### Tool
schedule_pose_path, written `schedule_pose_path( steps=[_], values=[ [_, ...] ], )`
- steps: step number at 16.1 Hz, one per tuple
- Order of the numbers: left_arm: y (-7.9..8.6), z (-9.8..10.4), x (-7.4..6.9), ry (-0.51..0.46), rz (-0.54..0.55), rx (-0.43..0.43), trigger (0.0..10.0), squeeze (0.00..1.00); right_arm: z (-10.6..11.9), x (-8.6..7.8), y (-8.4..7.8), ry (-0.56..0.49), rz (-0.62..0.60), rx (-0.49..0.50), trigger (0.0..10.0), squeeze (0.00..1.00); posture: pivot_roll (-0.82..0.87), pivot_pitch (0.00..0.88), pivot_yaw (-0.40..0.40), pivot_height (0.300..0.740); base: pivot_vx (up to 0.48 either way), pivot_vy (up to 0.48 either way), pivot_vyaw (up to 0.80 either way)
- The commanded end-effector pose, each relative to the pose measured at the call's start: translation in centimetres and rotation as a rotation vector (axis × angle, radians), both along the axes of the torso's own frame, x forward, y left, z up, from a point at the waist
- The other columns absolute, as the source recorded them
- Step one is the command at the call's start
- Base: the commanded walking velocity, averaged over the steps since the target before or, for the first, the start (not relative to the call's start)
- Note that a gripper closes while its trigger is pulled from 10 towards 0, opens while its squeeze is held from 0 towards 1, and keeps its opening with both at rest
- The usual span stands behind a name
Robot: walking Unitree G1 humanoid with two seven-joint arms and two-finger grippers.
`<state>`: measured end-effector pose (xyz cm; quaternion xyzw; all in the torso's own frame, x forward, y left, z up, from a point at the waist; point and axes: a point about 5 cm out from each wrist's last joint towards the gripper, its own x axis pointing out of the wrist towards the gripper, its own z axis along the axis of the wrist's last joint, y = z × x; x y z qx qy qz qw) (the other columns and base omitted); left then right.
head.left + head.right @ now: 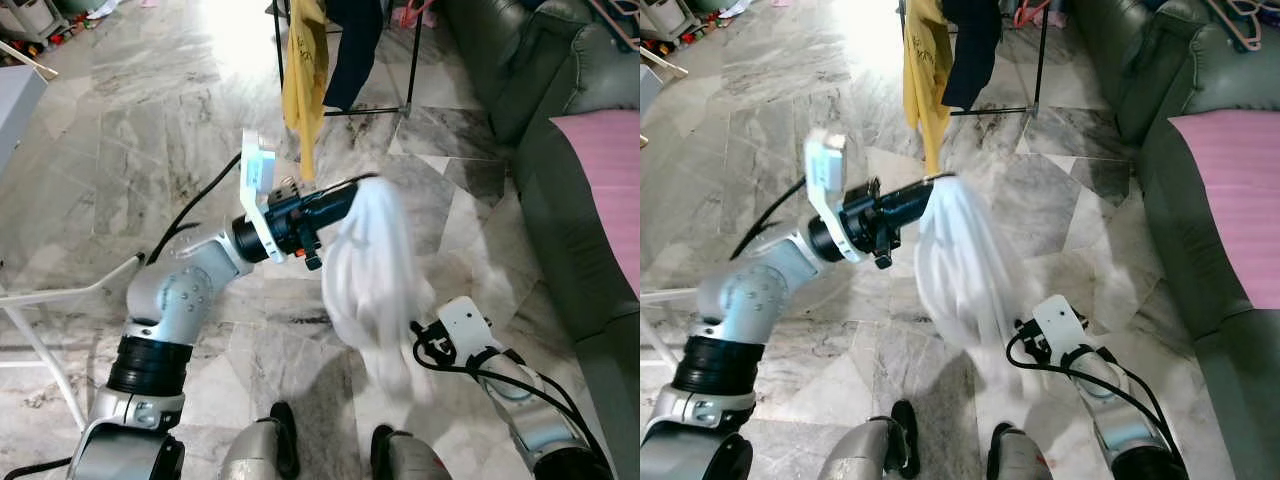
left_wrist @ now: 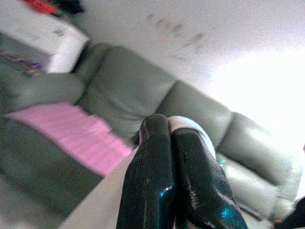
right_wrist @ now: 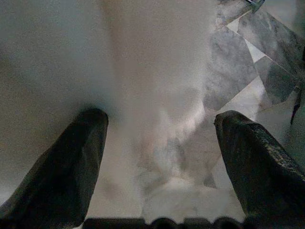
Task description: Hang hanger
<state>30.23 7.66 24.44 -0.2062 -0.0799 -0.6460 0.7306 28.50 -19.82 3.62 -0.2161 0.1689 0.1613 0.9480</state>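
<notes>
A white garment (image 1: 372, 275) hangs bunched and motion-blurred in front of me; I cannot make out a hanger inside it. My left gripper (image 1: 355, 190) is raised at mid-height and shut on the garment's top, where a white edge (image 2: 191, 127) pokes out past the closed fingers (image 2: 152, 157). My right gripper (image 3: 159, 157) is low on the right, open, its fingers (image 3: 71, 167) facing the garment's lower part without holding it. The right wrist (image 1: 466, 326) shows just beside the cloth. Ahead stands a black clothes rack (image 1: 412, 70).
A yellow garment (image 1: 303, 70) and a dark one (image 1: 355, 40) hang on the rack. A green sofa (image 1: 560, 190) with a pink cloth (image 1: 605, 170) runs along the right. A white frame (image 1: 40, 330) stands low on the left. The floor is marble.
</notes>
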Motion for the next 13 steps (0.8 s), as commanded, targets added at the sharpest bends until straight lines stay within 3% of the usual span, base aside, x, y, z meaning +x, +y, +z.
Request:
schedule_pose_path(
  steps=[1, 4, 6, 7, 8, 9, 13],
  values=[
    [-0.3, 2.0, -0.8, -0.055, -0.049, -0.043, 0.0, 0.0, -0.7, -0.3, 0.2, 0.023, 0.009, 0.019, 10.0, 0.0, -0.13, 0.251, 0.075, 0.74, 0.0, 0.0, 0.0],
    [-0.6, 3.6, -2.0, -0.06, -0.13, -0.098, 0.0, 0.0, -0.6, 0.6, 2.4, 0.014, 0.049, 0.113, 10.0, 0.0, -0.13, 0.253, 0.079, 0.74, 0.0, 0.0, 0.0],
    [-1.4, 4.0, -3.3, -0.054, -0.188, -0.112, 0.0, 0.0, 0.0, 2.0, 6.3, 0.01, 0.11, 0.253, 10.0, 0.0, -0.12, 0.252, 0.081, 0.74, 0.0, 0.0, 0.0],
    [-1.6, 4.0, -3.5, -0.052, -0.194, -0.111, 0.0, 0.0, 0.2, 2.1, 7.2, 0.001, 0.149, 0.274, 8.2, 0.0, -0.12, 0.251, 0.081, 0.74, 0.0, 0.0, 0.0],
    [-1.8, 4.0, -3.7, -0.052, -0.2, -0.112, 0.0, 0.0, 0.4, 2.2, 8.1, -0.001, 0.168, 0.305, 0.0, 0.0, -0.11, 0.25, 0.079, 0.74, 0.0, 0.0, 0.0],
    [-1.8, 4.2, -4.1, -0.045, -0.213, -0.12, 0.0, 0.0, 0.7, 2.8, 8.9, -0.006, 0.155, 0.336, 0.0, 0.0, -0.1, 0.248, 0.076, 0.74, 0.0, 0.0, 0.0],
    [-1.8, 4.5, -4.4, -0.039, -0.205, -0.122, 0.0, 0.0, 1.0, 3.6, 9.5, 0.008, 0.111, 0.414, 0.0, 0.0, -0.08, 0.249, 0.068, 0.74, 0.0, 0.0, 0.0]
  ],
)
